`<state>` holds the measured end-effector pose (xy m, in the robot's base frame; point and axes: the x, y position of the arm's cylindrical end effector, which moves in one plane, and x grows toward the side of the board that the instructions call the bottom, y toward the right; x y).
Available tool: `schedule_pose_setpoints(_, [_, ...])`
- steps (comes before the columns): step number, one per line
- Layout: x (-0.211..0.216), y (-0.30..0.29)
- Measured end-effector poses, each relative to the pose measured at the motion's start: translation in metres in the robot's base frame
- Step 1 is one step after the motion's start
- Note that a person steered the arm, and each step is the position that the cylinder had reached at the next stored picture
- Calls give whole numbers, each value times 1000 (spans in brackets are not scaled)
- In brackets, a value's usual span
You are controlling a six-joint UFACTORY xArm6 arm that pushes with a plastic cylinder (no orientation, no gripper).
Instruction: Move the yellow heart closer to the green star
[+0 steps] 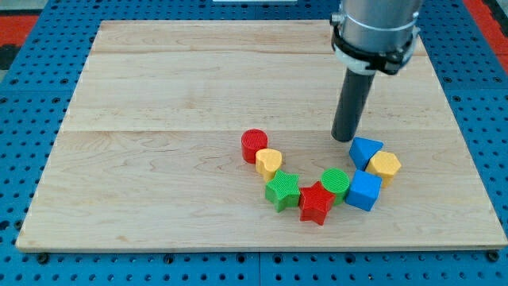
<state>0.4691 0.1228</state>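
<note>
The yellow heart (269, 162) lies near the middle of the wooden board (159, 95), touching the red cylinder (254, 145) at its upper left. The green star (282, 191) sits just below and right of the heart, touching or nearly touching it. My tip (344, 138) rests on the board to the right of the heart, just left of and above the blue triangular block (364, 149), well apart from the heart and the star.
A red star (316, 202), a green cylinder (336, 183), a blue cube (364, 191) and a yellow hexagon (384, 166) form an arc with the other blocks. The board is ringed by a blue perforated table (32, 71).
</note>
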Motion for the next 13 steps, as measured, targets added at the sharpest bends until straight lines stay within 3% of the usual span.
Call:
schedule_pose_setpoints(2, [25, -5])
schedule_pose_setpoints(3, [-19, -33])
schedule_pose_setpoints(4, [-47, -97])
schedule_pose_setpoints(6, [-3, -208])
schedule_pose_setpoints(8, [56, -124])
schedule_pose_setpoints(11, [50, -86])
schedule_pose_setpoints(13, [31, -160])
